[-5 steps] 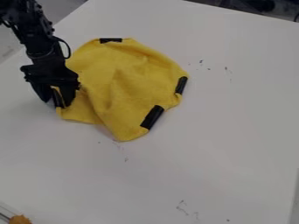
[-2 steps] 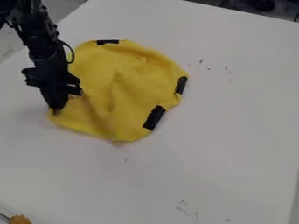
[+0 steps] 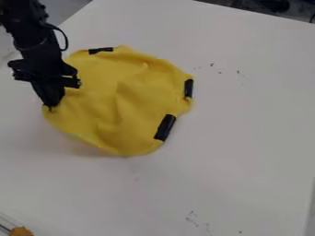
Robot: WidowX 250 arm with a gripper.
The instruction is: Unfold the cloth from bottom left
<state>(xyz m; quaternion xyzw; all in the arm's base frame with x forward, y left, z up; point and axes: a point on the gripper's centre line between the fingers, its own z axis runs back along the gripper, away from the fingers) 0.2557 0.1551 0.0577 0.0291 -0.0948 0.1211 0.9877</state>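
At the far left, one gripper (image 3: 51, 107), black, pointing down; clenched on the left edge of the cloth (image 3: 123, 101).

Item: cloth, yellow, on the left half of the table (image 3: 227, 161), toward the far side. Body rumpled, with soft ridges through the middle; near-left edge apparently raised, a shadow on the table beside it. Three black patches: one at the far edge (image 3: 101, 50), one at the right (image 3: 189, 88), one at the near right (image 3: 165, 127).

Step in hand: drawing out the bottom-left part by its edge — the unfolding looks well advanced, though not finished.

Next move, as judged: a low pull toward the near left until the ridges slacken, then lowering and letting go. Too strong a pull would likely drag the whole cloth instead of spreading it.

Differences from the frame just before: gripper and held edge shifted left and a little farther off; far patch displaced left and slightly nearer; near edge brought nearer and more rounded; right patch almost in its former place — some of the movement is therefore opening, not mere sliding.
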